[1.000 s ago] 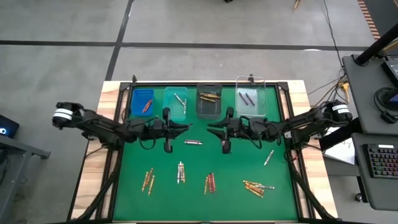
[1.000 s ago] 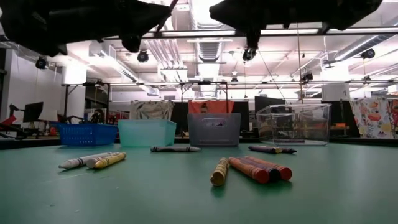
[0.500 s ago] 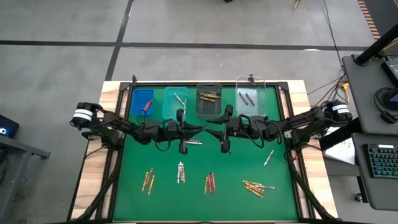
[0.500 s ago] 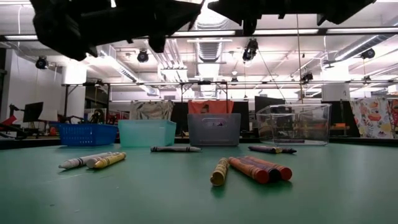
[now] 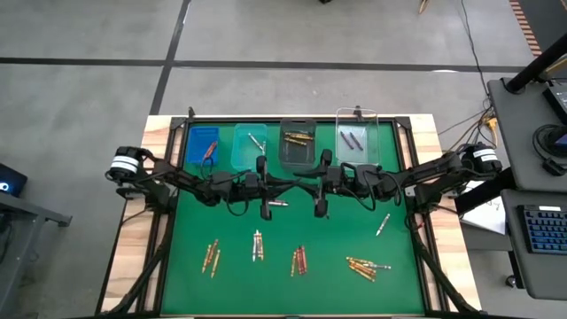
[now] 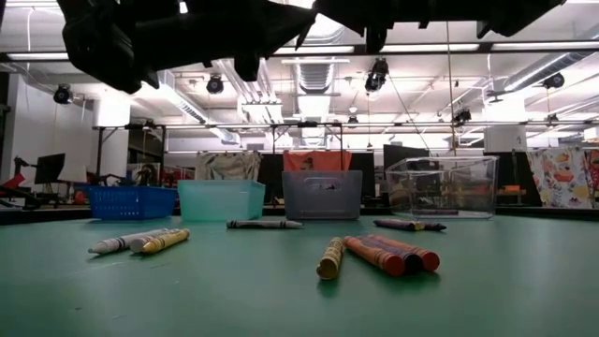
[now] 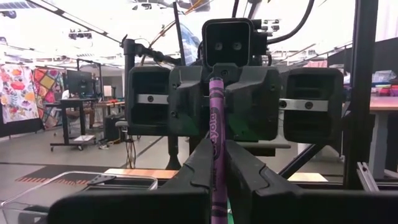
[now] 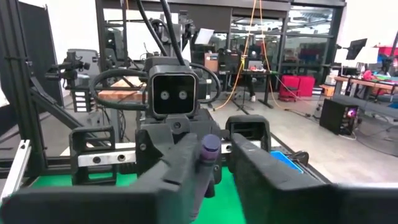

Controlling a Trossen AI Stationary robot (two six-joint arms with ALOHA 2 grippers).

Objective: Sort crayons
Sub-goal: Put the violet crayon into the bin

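Observation:
My left gripper [image 7: 216, 146] is shut on a purple crayon [image 7: 216, 118] high over the middle of the table [image 5: 177, 230]. The crayon's free end [image 8: 209, 144] reaches between the fingers of my right gripper [image 8: 214, 150]. That gripper faces the left one and stands open around that end. In the high view the two grippers, left [image 5: 289, 183] and right [image 5: 303, 184], meet tip to tip. Other crayons lie on the green mat: a silver one [image 5: 275, 204], a lone one [image 5: 383, 223], and groups along the near side [image 5: 257, 245] [image 5: 299, 260] [image 5: 365, 266]. My left gripper pinches the crayon's rear part [image 7: 216, 163] between its two fingers. It comes level from the table's left, and the crayon lies along the fingers. The crayon sticks out past the fingertips toward the right gripper, lifted clear of the table. My right gripper: I cannot tell whether its fingers [image 8: 180, 158] touch the crayon's free end.
Along the far edge stand a blue bin [image 5: 202, 146], a teal bin [image 5: 251, 143], a grey bin [image 5: 298, 142] and a clear bin [image 5: 356, 140], each with crayons inside. A further group of crayons [image 5: 212, 257] lies near left. Both arms span the table's middle.
My left gripper has moved toward the table's right edge, up to the right gripper, carrying the purple crayon level and clear of the table. My right arm has kept its place.

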